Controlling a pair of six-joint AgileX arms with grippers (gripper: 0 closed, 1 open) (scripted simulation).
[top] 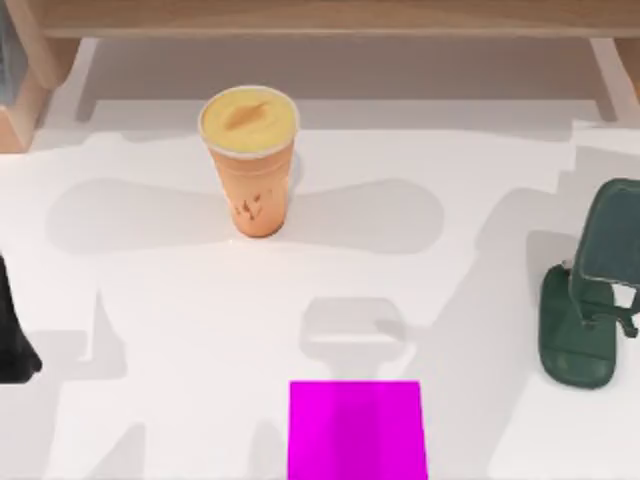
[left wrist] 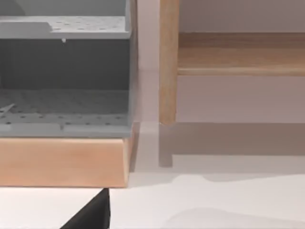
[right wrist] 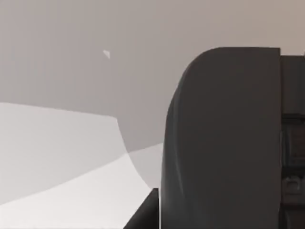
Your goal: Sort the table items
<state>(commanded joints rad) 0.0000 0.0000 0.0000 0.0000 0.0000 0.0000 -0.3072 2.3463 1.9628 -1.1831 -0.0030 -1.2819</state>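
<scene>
The orange cup [top: 249, 160] with its yellow top is standing upright on the white table [top: 160, 300] in the upper centre-left of the top view, apart from everything else. The magenta square [top: 357, 430] is lying at the bottom centre of the frame, and the dark green stand [top: 590, 300] is sitting at the right edge. A dark part of the left arm [top: 12, 340] is showing at the left edge, low in the frame; how its fingers are standing cannot be told. The left wrist view is looking at a grey perforated shelf [left wrist: 62, 102] on a wooden base [left wrist: 62, 162], beside a wooden post [left wrist: 168, 62]. In the right wrist view a large dark curved object [right wrist: 224, 143] is sitting close to the camera; the right fingers' state cannot be told.
</scene>
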